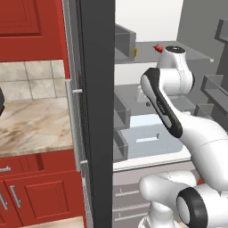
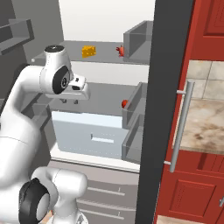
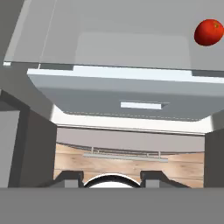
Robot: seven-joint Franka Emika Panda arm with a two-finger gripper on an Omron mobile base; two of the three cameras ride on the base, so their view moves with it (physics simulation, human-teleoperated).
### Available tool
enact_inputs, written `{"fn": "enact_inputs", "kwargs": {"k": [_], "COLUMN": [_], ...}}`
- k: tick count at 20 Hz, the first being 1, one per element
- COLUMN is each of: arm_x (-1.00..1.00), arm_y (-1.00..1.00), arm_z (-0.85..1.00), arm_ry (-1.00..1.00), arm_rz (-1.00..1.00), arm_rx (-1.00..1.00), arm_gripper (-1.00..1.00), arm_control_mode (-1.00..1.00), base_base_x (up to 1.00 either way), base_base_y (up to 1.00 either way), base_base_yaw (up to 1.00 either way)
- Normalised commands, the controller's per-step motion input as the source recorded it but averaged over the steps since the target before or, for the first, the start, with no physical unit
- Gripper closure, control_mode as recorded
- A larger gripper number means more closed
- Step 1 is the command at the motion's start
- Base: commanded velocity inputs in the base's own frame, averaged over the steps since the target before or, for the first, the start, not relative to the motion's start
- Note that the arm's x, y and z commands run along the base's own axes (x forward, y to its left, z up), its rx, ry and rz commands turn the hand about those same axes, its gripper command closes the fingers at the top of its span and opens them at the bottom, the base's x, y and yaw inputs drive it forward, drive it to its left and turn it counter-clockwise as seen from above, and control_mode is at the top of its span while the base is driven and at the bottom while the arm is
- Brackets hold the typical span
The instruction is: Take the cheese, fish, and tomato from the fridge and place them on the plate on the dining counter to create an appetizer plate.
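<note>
The fridge [image 2: 100,26] stands open with my arm reaching inside. On its upper shelf lie the yellow cheese [image 2: 89,51] wedge and, to its right, the small red fish [image 2: 119,50]; the fish [image 1: 156,46] also peeks out behind my arm. One shelf lower, at the right, rests the round red tomato [image 2: 124,103], seen at the top right in the hand view as tomato [image 3: 209,32]. My gripper [image 2: 70,100] hovers at the left of that lower shelf, well left of the tomato, pointing down. The gripper [image 3: 111,177] is open with nothing between its fingers. The plate and dining counter are out of view.
A pale drawer [image 2: 94,135] sits below the gripper. Dark open doors with bins flank the opening, door [image 1: 95,111] on the left and door [image 2: 166,109] on the right, each with a silver handle [image 2: 181,127]. Red cabinets [image 1: 35,196] and a marbled counter [image 1: 31,124] stand beside.
</note>
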Motion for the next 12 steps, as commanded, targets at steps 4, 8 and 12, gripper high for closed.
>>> {"fn": "enact_inputs", "kwargs": {"k": [4,8,12], "arm_x": [-0.04,-0.27,-0.16], "arm_y": [0.02,0.00,0.00], "arm_z": [0.01,0.14,0.35], "arm_ry": [-0.10,-0.33,-0.28], "arm_rz": [0.00,0.00,0.00], "arm_rx": [0.00,0.00,0.00], "arm_gripper": [-1.00,-1.00,-1.00], "arm_control_mode": [-1.00,-1.00,-1.00], "base_base_x": [0.00,0.00,0.00], "base_base_y": [0.00,0.00,0.00], "base_base_yaw": [0.00,0.00,0.00]}}
